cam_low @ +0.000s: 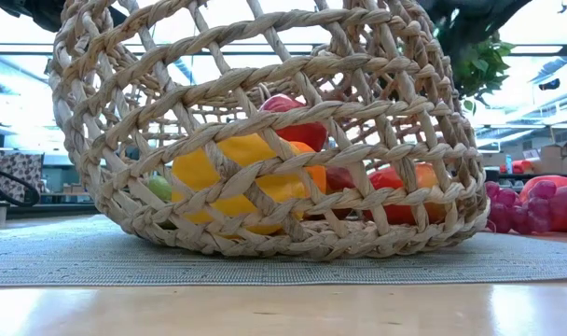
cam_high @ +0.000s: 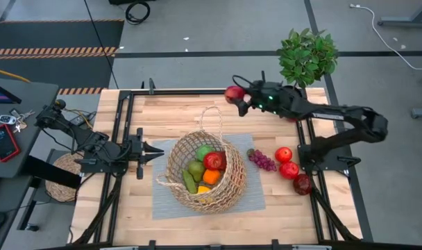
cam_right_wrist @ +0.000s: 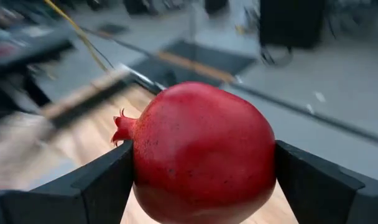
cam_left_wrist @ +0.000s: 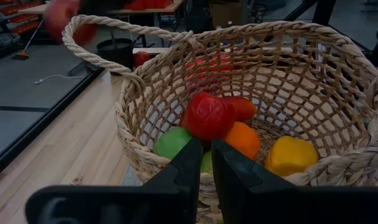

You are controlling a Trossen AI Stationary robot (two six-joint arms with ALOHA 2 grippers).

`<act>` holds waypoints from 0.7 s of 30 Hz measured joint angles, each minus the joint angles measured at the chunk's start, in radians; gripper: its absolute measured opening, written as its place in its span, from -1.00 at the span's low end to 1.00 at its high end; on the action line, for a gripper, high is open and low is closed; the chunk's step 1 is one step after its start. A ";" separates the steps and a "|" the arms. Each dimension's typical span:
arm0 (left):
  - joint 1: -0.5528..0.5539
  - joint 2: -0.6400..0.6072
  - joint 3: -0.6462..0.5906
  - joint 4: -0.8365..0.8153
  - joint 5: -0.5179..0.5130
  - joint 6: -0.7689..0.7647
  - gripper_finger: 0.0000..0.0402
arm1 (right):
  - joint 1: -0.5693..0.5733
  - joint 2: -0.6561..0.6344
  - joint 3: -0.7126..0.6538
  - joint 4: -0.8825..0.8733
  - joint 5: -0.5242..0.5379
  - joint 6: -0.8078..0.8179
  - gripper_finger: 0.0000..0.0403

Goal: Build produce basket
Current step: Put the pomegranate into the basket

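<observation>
1. Basket (cam_high: 207, 170) sits mid-table on a grey woven placemat (cam_high: 162, 201), one loop handle (cam_high: 212, 121) pointing toward the table's far edge.
2. Inside the basket: red piece (cam_high: 214, 161), green piece (cam_high: 203, 152), orange piece (cam_high: 211, 176), a long green one (cam_high: 189, 182) by the left wall. The left wrist view adds a yellow piece (cam_left_wrist: 290, 155) low against the wall.
3. Right gripper (cam_high: 240, 98) is near the far edge of the table, above and behind the basket. Its fingers pinch a red pomegranate (cam_right_wrist: 201, 152) between them, one on each side, crown (cam_right_wrist: 122, 127) pointing sideways.
4. Left gripper (cam_high: 155, 152) is just left of the basket, level with its rim, fingers slightly apart, nothing between them.
5. Produce lying on the table right of the basket: purple grapes (cam_high: 262, 160), two bright red fruits (cam_high: 284, 154) (cam_high: 289, 170), one darker red piece (cam_high: 302, 184) touching the arm's base frame.
6. Leafy potted plant (cam_high: 307, 55) stands on the far right corner. Round woven mat (cam_high: 62, 177) is off the table's left side.
</observation>
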 joint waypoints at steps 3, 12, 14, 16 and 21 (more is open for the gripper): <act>0.000 0.000 0.000 0.000 0.000 0.000 -0.76 | 0.087 -0.063 0.000 0.036 0.061 -0.037 0.78; 0.000 0.000 0.000 0.000 0.000 0.000 -0.76 | 0.332 -0.080 0.002 0.224 0.079 -0.205 0.78; 0.000 0.000 0.000 0.000 0.000 0.000 -0.76 | 0.379 -0.053 0.001 0.256 0.081 -0.219 0.78; 0.000 0.000 0.000 0.000 0.000 0.000 -0.76 | 0.425 -0.027 0.001 0.304 0.084 -0.246 0.78; 0.000 0.000 0.000 0.000 0.000 0.000 -0.76 | 0.539 0.022 0.002 0.410 0.181 -0.381 0.78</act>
